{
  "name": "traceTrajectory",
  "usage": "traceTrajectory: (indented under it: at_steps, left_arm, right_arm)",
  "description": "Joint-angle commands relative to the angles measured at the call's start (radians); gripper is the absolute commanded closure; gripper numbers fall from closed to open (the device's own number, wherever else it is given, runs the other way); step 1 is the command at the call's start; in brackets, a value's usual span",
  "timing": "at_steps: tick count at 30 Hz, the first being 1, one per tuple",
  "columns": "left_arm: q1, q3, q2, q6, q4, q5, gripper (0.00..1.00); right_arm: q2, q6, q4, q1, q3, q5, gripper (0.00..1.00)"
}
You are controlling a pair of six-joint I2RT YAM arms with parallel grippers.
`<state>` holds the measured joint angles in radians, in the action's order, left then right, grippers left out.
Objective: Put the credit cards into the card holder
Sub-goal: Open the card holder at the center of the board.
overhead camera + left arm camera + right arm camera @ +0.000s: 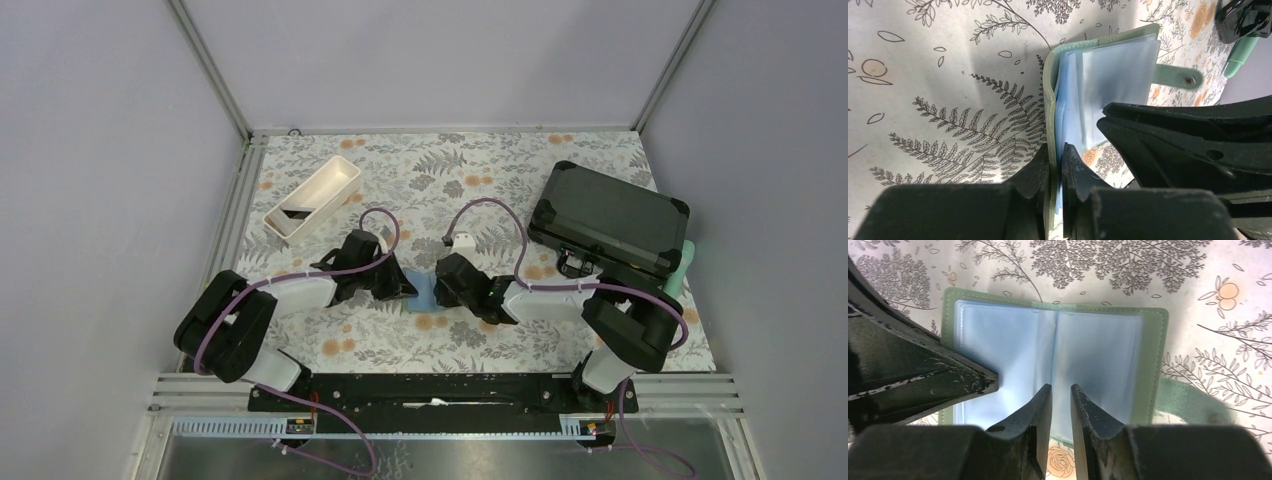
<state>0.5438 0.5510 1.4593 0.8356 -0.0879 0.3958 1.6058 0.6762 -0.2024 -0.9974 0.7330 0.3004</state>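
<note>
Top external: fixed, high behind the arm bases (275,372), facing forward and down; far enough to take in the whole table (480,170). Left wrist: very near, low over the tabletop, looking edge-on along the card holder (1118,65); right wrist: very near, looking steeply down onto the same holder's open pockets. Shared by all three: the card holder, mid-table.

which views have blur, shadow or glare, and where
left wrist: card holder sharp, with a soft shadow on the table left of it, left hand dark with little detail; right wrist: pockets bright and washed out, right hand dark against them; top external: even light, no glare, nothing blurred
</note>
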Motion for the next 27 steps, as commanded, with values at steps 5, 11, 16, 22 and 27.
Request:
traceTrajectory:
  at_steps: [5, 11, 16, 22, 27]
  left_arm:
    - [0.003, 0.061, -0.002, -0.102, 0.019, -0.028, 1.00]
    - [0.002, 0.097, 0.012, -0.178, 0.082, -0.112, 0.81]
    - [0.004, 0.133, -0.035, -0.262, 0.238, -0.275, 0.49]
    - [0.005, 0.184, -0.126, -0.301, 0.382, -0.413, 0.28]
    - [0.047, 0.226, -0.260, -0.251, 0.370, -0.425, 0.27]
  right_arm:
    - [0.009, -0.023, 0.052, 0.018, -0.010, 0.076, 0.71]
    - [0.057, -0.017, 0.052, 0.019, 0.001, 0.047, 0.71]
    - [0.053, -0.010, 0.052, 0.019, -0.007, 0.043, 0.70]
    - [0.060, -0.001, 0.051, 0.019, -0.007, 0.028, 0.70]
    - [0.059, 0.008, 0.046, 0.019, -0.004, 0.018, 0.70]
